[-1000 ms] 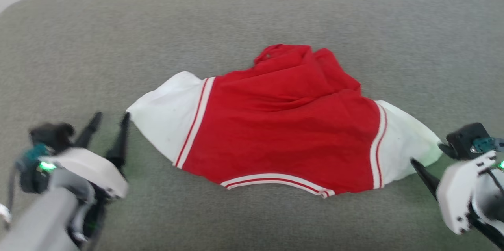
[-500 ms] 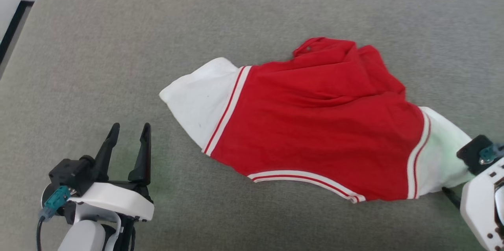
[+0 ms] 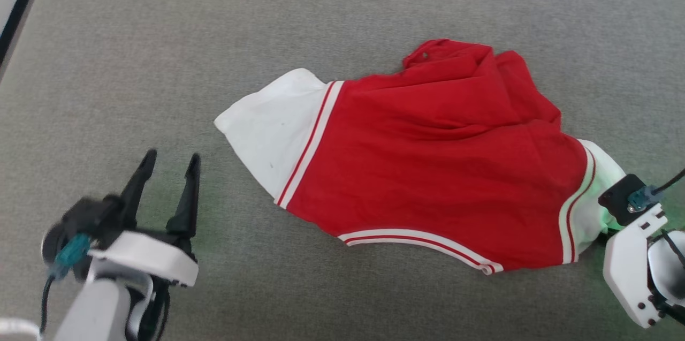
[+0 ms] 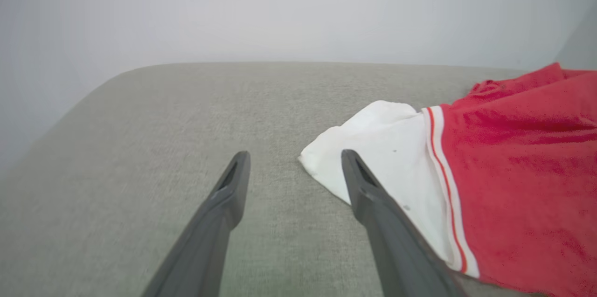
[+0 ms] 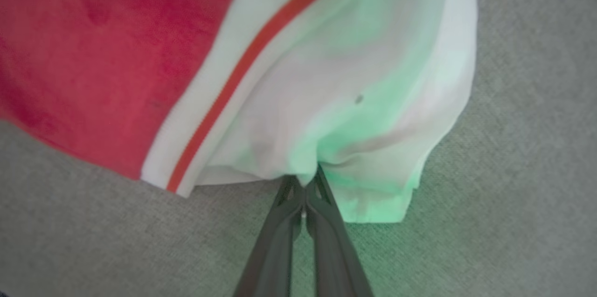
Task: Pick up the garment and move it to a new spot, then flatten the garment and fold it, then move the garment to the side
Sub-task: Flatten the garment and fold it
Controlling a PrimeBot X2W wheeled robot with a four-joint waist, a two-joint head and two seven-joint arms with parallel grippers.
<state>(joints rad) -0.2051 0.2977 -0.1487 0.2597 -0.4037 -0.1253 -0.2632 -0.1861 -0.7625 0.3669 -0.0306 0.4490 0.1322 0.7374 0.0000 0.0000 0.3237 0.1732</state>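
While right end effector [image 5: 305, 181] pinches one garment [image 3: 428, 169] at white sleeve [image 5: 373, 78], left end effector [image 3: 171, 159] gapes empty.

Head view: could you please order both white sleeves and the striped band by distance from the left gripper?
1. left white sleeve, just right of the left gripper.
2. striped band, middle, near edge.
3. right white sleeve, far right, in the right gripper.

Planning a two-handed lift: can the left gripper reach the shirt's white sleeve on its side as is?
Probably yes. The left gripper is open, and only bare grey cushion lies between it and the white sleeve of the shirt, just ahead.
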